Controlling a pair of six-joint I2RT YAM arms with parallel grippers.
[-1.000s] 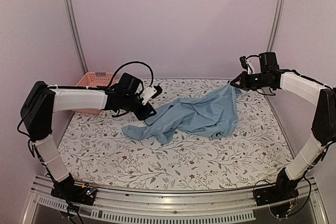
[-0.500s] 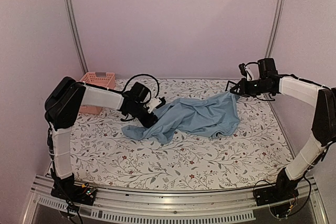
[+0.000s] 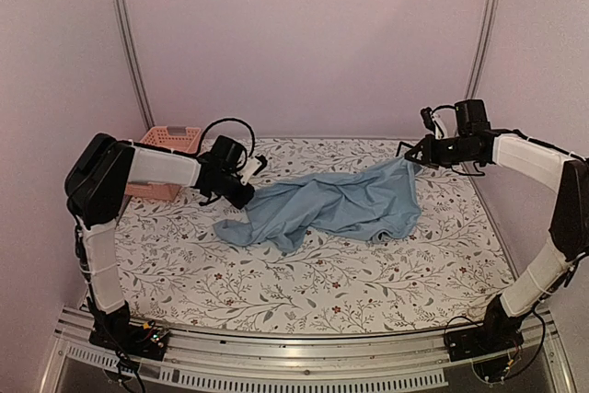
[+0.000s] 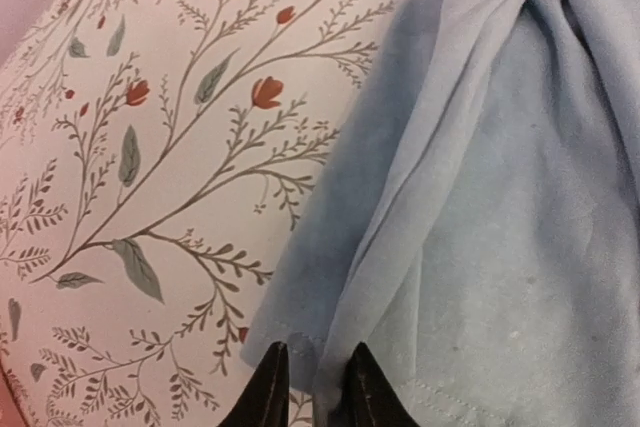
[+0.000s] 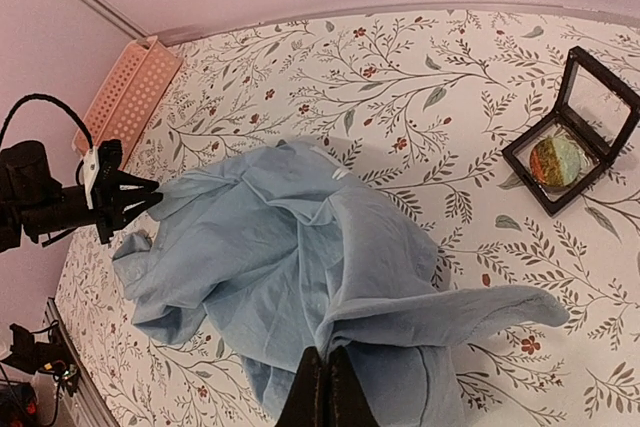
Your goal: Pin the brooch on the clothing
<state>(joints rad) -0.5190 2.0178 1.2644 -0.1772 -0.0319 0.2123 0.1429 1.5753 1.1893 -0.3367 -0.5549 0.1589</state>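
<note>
The clothing point(image 3: 336, 204) is a light blue T-shirt lying crumpled mid-table, with no lettering showing. My right gripper point(image 3: 411, 156) is shut on a raised fold of its far right edge, seen in the right wrist view point(image 5: 328, 377). My left gripper point(image 3: 252, 183) is open at the shirt's far left corner. In the left wrist view point(image 4: 315, 392) its tips straddle a fold of the hem point(image 4: 300, 342). The brooch point(image 5: 556, 160), round, orange and green, lies in an open black case point(image 5: 598, 97) on the table right of the shirt.
A pink basket point(image 3: 168, 140) stands at the back left corner, also in the right wrist view point(image 5: 125, 97). The flowered tablecloth point(image 3: 304, 292) lies bare in front of the shirt. Metal posts and pink walls close in the back and sides.
My left gripper has drawn back left along the shirt's corner and its arm has folded closer to the basket. My right gripper has stayed almost still, holding the shirt edge.
</note>
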